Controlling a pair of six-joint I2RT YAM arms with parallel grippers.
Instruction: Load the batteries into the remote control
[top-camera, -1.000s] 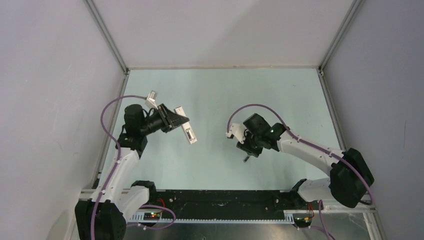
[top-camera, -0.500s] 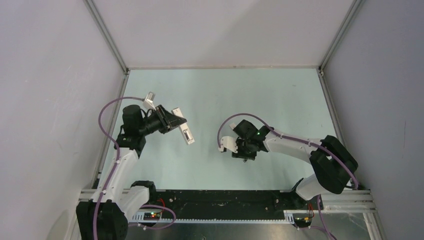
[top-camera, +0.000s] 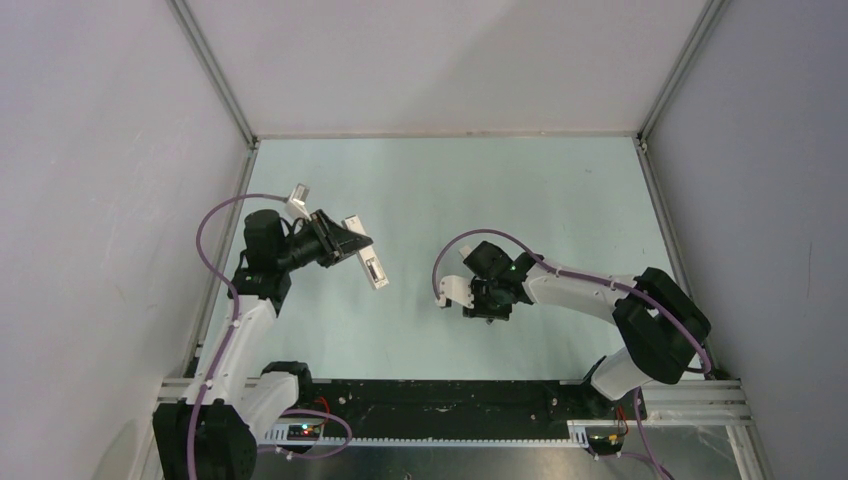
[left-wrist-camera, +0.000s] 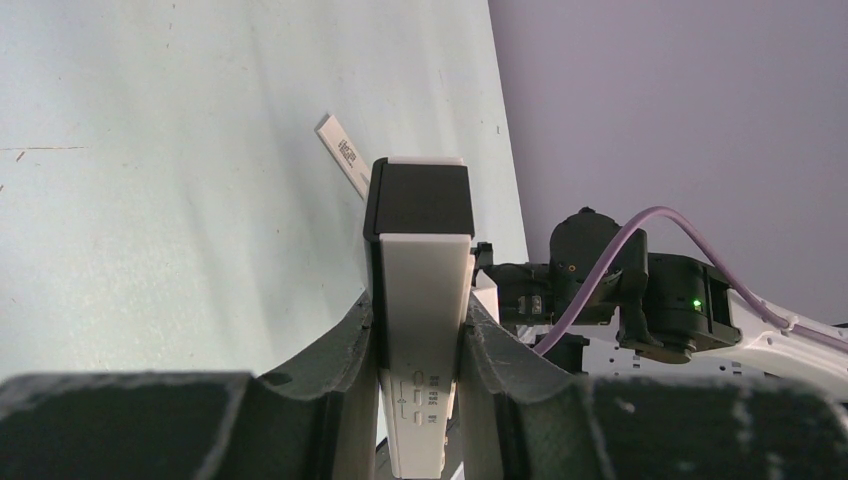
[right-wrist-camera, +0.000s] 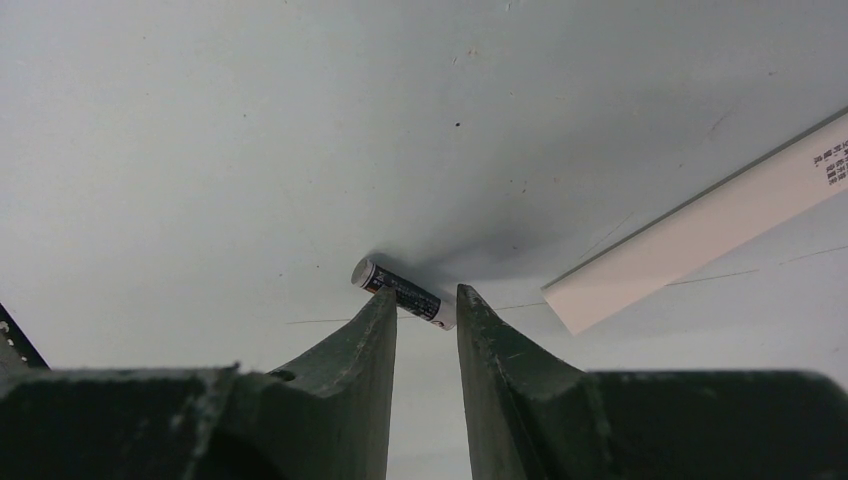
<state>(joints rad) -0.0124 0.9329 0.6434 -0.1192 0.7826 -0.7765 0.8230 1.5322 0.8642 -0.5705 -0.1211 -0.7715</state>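
Seen from above, the left gripper (top-camera: 358, 245) is clamped on the remote control (top-camera: 376, 272) over the desk's (top-camera: 450, 180) left half, and the right gripper (top-camera: 490, 312) hangs low near the middle. The left wrist view shows both fingers pressed against the remote's white sides, its dark end pointing away. In the right wrist view the jaws stand slightly apart, with one end of a battery (right-wrist-camera: 400, 292) lying on the desk between the fingertips and a white strip (right-wrist-camera: 700, 235) just beside it.

Even diffuse light from above, no glare. Soft shadow on surface (right-wrist-camera: 300, 120) just beyond right claw (right-wrist-camera: 425, 305). Wrist views blur nearest the lens; overhead view sharp.
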